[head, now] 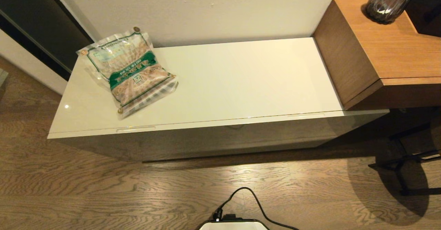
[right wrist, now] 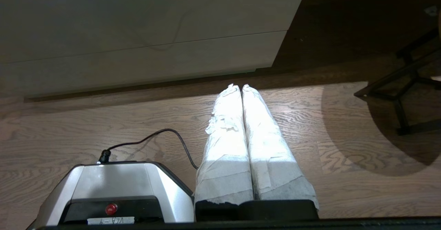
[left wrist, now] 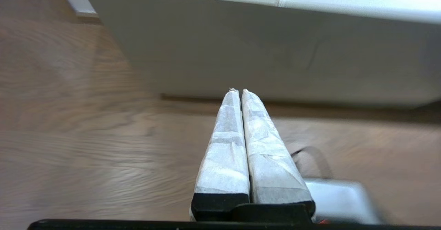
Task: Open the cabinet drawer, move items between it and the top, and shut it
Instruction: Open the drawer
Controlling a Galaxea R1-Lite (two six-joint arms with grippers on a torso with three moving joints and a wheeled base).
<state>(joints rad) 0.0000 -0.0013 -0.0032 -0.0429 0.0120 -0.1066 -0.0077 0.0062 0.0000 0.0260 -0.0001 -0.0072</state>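
Note:
The clear bag of brown snacks with a green band lies on the glossy cream top, at its left end. The cabinet drawer is pushed in flush, with two slim handle slots along its upper edge. The tissue pack is out of view. Neither arm shows in the head view. My left gripper is shut and empty, low over the floor, facing the drawer front. My right gripper is shut and empty too, above the floor before the cabinet's right part.
A taller brown wooden desk with a dark glass vase abuts the cabinet's right end. A black metal chair base stands on the floor at the right. My base with a black cable sits in front.

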